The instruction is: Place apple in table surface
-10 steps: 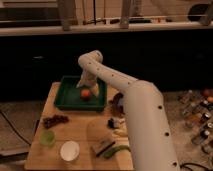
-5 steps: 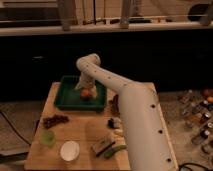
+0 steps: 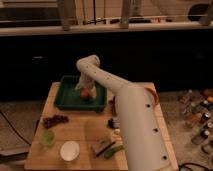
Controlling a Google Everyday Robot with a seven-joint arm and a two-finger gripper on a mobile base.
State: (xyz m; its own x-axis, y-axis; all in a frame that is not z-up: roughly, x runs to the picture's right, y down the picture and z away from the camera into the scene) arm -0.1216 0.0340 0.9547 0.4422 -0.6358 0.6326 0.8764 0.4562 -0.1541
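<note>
Nearer than before, my gripper [image 3: 84, 90] is hovering by one apple [image 3: 87, 94] in one tray [image 3: 66, 98] on one table [image 3: 80, 131]; grip: cannot tell.

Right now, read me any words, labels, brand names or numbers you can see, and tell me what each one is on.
No text is readable anywhere in the camera view.
Bottles right of the table surface: any labels are too blurred to read.
Robot arm: no legible marking.
Green tray, where the end effector sits down at the apple: no visible lettering.
</note>
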